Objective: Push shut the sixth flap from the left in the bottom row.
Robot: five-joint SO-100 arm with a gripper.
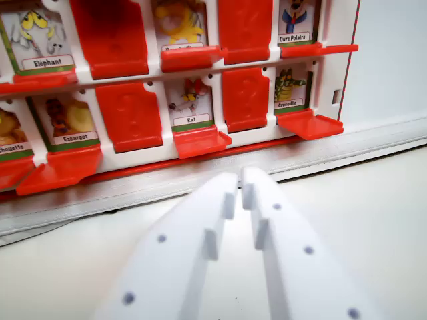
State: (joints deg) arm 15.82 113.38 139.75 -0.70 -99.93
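Wrist view has us looking at a white game board (153, 160) standing at the far edge of the white tabletop (373, 220), rows of red flaps and animal cards. Going left to right along the bottom row we see: a card cut off at the frame edge reading "...houette" (10, 137) with its flap down, then Escargot (70, 120) with its flap (60, 170) lying open, then a flap (128, 115) standing up shut, then Rat (190, 103) with its flap (200, 141) down, another upright shut flap (245, 99), and finally Crocodile (290, 90) with its flap (310, 124) folded down open at the board's right end. We can't count from the true left edge, so which one is the sixth flap isn't clear from here. Upper row shows Eléphant (40, 40) and Ours Polaire (295, 23) uncovered. Our white tool (239, 190) sits low in the middle, fingers practically together, holding nothing, near the Rat flap but not touching it.
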